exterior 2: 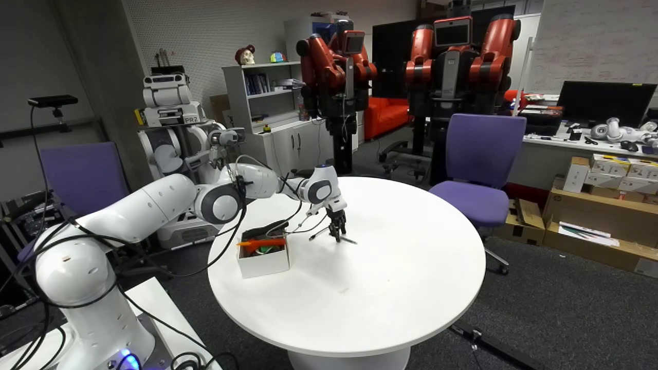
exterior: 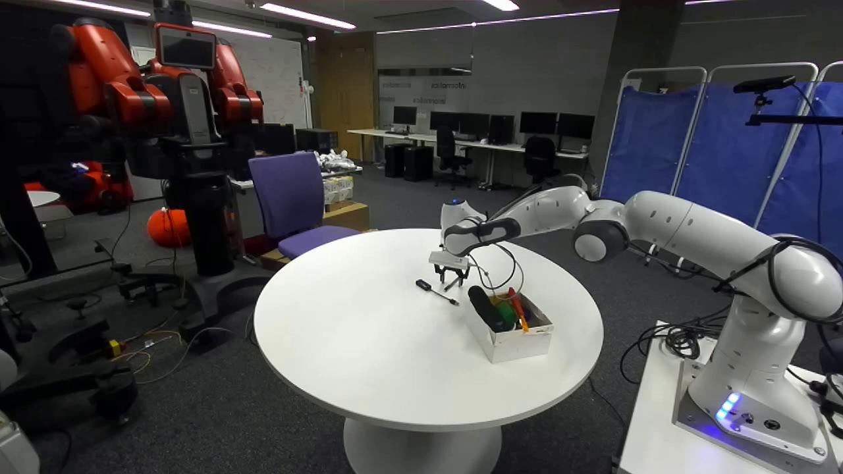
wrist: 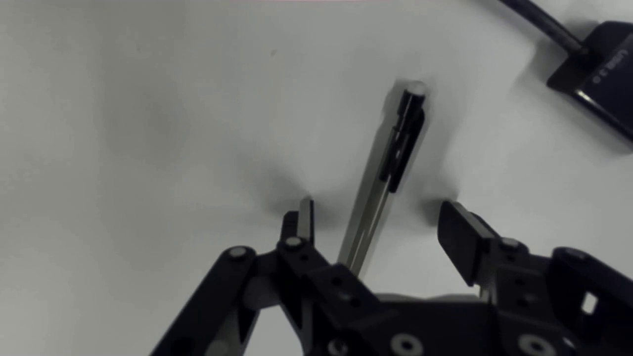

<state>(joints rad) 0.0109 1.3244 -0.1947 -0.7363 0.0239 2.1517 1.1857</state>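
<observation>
Straddling, not gripping

A white table (exterior: 369, 368) fills an exterior view's lower middle. Right of centre, a white box (exterior: 523, 345) seems to corral loose items (exterior: 517, 307). Low in the wrist view, the gripper (wrist: 377, 204) has its 2 jaws well apart, likely for clearance. A USB adapter (wrist: 603, 94) lies upper right; the pen (wrist: 390, 168), near mid-frame between the jaws, touches neither.

Slim plas. pen w/ black clip (wrist: 384, 183) looks smooth, a glossy streak running down its barrel. Now the black two-finger gripper (wrist: 377, 210): matt body, pin heads shiny & metal-looking. Black plas. USB adapter (wrist: 607, 83) shows bright sheen along its edge! Round white table (exterior: 355, 342): v. smooth, satin-ish. White rectangular box (exterior: 520, 347): matt, card-like. White jointed arm (exterior: 685, 224): glossy shell. Tall blue screen (exterior: 724, 145), creased cloth; purple chair (exterior: 290, 194), matt fabric; dk grey floor (exterior: 217, 415), rough carpet.
</observation>
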